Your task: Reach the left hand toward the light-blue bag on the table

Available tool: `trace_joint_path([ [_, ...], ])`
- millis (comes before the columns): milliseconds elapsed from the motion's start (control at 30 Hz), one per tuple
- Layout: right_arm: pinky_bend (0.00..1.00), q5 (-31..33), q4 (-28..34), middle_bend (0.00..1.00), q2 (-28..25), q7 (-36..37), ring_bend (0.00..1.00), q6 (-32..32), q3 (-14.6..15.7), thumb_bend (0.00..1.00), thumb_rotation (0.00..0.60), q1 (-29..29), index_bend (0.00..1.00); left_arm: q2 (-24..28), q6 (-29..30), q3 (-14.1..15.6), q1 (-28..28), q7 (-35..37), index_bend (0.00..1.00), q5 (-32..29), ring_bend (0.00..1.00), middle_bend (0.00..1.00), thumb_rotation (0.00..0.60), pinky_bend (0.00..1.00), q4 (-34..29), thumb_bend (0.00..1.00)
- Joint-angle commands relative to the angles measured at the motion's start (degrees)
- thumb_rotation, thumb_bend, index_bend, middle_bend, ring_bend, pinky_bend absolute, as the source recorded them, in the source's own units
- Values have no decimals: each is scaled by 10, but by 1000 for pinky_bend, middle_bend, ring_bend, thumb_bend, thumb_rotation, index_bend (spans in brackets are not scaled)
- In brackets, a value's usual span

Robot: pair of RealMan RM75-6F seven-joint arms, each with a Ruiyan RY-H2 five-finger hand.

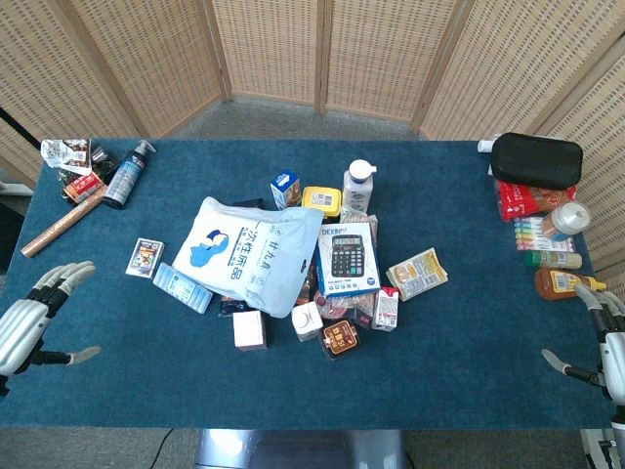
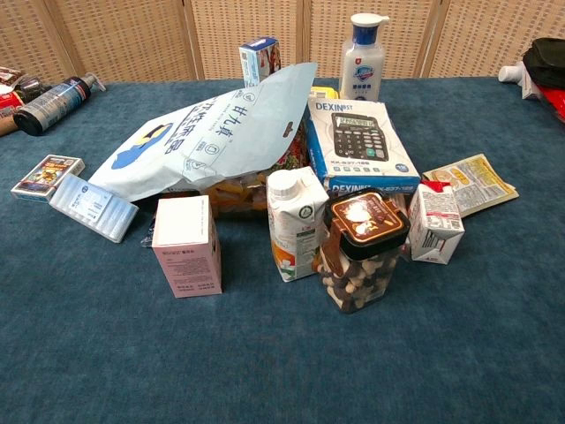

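Note:
The light-blue bag (image 1: 252, 252) lies in the middle of the table on top of a heap of goods; the chest view shows the same light-blue bag (image 2: 212, 132) propped up over snacks. My left hand (image 1: 37, 319) hovers at the table's front left corner, fingers spread and empty, well to the left of the bag. My right hand (image 1: 601, 342) stays at the front right edge, fingers apart and empty. Neither hand shows in the chest view.
Around the bag are a calculator box (image 1: 347, 257), a pink box (image 1: 250, 329), a milk carton (image 1: 307, 320), a jar (image 1: 340, 338) and a card pack (image 1: 144, 257). A clear blue case (image 1: 182, 287) lies between my left hand and the bag. Bottles and a black pouch (image 1: 535, 159) line the right edge.

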State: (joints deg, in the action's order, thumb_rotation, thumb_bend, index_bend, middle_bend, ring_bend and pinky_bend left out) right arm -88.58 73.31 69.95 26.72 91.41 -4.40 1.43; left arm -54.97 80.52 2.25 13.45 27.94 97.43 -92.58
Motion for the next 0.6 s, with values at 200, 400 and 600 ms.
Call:
trace_joint_path([
  [200, 120, 0, 4, 132, -2, 0, 128, 0, 0, 0, 600, 0, 86, -147, -25, -45, 73, -100, 0, 22, 0, 0, 600, 0, 102, 0],
  [400, 120, -1, 1, 132, 0, 3, 128, -5, 3, 0, 600, 1, 86, -177, -76, -56, 111, -124, 0, 2, 0, 0, 600, 0, 92, 0],
  [600, 120, -2, 1, 132, 1, 2, 128, -6, 3, 0, 600, 3, 86, -210, -90, -64, 144, -202, 0, 20, 0, 0, 600, 0, 108, 0],
])
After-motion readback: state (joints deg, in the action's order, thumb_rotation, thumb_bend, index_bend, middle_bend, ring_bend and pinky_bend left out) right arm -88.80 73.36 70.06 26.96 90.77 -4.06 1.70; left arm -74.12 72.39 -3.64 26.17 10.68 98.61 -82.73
